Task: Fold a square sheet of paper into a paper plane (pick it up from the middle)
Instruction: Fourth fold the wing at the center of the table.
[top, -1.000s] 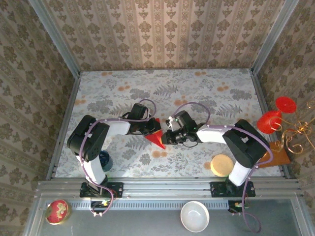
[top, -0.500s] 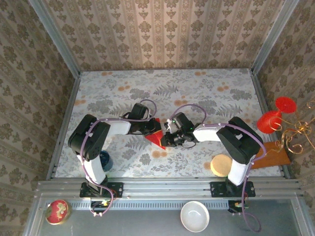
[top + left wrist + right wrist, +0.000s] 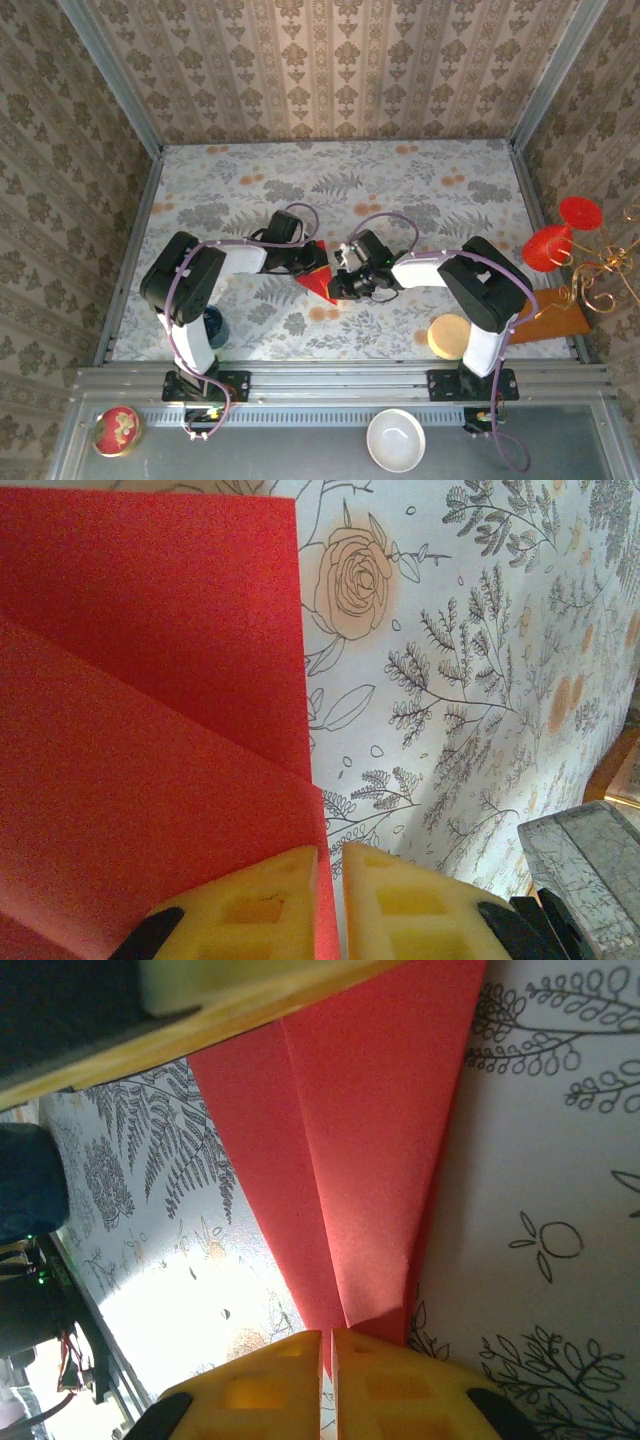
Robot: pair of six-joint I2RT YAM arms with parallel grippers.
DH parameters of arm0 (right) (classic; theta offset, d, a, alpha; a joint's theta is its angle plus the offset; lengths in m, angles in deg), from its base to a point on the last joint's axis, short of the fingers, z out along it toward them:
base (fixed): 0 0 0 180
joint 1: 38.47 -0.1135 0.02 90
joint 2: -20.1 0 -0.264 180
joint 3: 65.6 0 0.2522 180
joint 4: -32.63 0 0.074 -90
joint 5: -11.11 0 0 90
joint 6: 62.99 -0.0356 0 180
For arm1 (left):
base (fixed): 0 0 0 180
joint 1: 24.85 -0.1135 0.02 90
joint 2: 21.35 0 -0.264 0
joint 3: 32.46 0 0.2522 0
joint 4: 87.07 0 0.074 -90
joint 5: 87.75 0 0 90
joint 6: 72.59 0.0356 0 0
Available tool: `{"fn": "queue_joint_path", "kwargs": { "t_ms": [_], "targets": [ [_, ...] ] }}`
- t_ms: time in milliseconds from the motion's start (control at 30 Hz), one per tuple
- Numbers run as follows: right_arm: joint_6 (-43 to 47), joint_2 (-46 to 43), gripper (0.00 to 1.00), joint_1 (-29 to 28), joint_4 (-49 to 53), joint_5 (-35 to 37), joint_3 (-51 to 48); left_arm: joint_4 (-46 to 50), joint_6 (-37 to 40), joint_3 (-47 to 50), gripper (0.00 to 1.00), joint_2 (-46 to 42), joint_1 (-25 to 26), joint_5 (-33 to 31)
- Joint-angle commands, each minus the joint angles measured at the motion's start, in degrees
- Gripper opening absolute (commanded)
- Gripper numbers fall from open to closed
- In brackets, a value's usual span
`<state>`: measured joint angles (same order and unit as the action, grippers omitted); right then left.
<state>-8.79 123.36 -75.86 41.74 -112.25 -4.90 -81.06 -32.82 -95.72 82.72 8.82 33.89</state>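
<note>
Yellow fingertips [image 3: 250, 905] of the left gripper [image 3: 330, 880] are slightly open at the edge of the red paper [image 3: 150, 730], the right gripper's at its narrow tip, at the middle of the table [image 3: 420, 200]. Layers should be kept flush and taut while creased.

paper plane [image 3: 318, 286] on table [image 3: 430, 200], between both jaws

Top camera looks down; both wrist cameras (close) share the paper [image 3: 150, 730].

Red paper [image 3: 318, 285], folded, creased, tapering to point
</note>
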Motion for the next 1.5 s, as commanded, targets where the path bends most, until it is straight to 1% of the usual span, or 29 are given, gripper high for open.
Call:
{"fn": "queue_joint_path", "kwargs": {
  "t_ms": [0,200,367,500,600,733,833,933,1100,1233,1467],
  "targets": [
    [1.2,1.3,0.14,-0.4,2.7,0.8,0.9,0.8,1.6,-1.4,0.15,0.9,0.2,0.6],
    [3.2,1.9,0.14,-0.4,6.6,0.7,1.3,2.1,2.5,-2.0,0.15,-0.2,-0.5,0.6],
    [7.3,2.1,0.13,-0.3,13.3,1.8,1.7,3.5,3.9,-1.3,0.15,-4.6,-2.5,0.2],
    [7.9,2.6,0.13,-0.3,15.1,2.5,2.1,3.6,4.6,1.2,0.15,-8.8,-3.3,-0.5],
    [7.5,3.2,0.12,-0.3,15.3,2.5,2.6,2.8,4.2,3.8,0.15,-11.7,-2.7,-1.1],
    [7.3,3.4,0.12,-0.3,16.0,3.0,3.2,4.7,4.8,5.2,0.15,-13.6,0.1,-3.0],
    [7.1,3.5,0.12,-0.3,16.1,3.2,3.3,5.2,4.8,5.3,0.15,-13.2,2.1,-4.0],
    [6.9,3.8,0.11,-0.3,16.0,3.2,3.3,4.0,4.2,5.2,0.15,-11.8,2.8,-3.9],
    [6.8,3.9,0.11,-0.3,15.8,3.2,3.3,2.5,3.6,3.6,0.15,-7.9,2.7,-3.1],
    [6.7,4.1,0.11,-0.3,15.7,3.2,3.3,0.5,2.8,3.2,0.14,-4.9,1.6,-2.6],
    [6.9,4.4,0.11,-0.3,16.0,3.2,3.4,-1.3,2.6,3.2,0.14,-2.8,0.6,-1.5]
  ]
}}
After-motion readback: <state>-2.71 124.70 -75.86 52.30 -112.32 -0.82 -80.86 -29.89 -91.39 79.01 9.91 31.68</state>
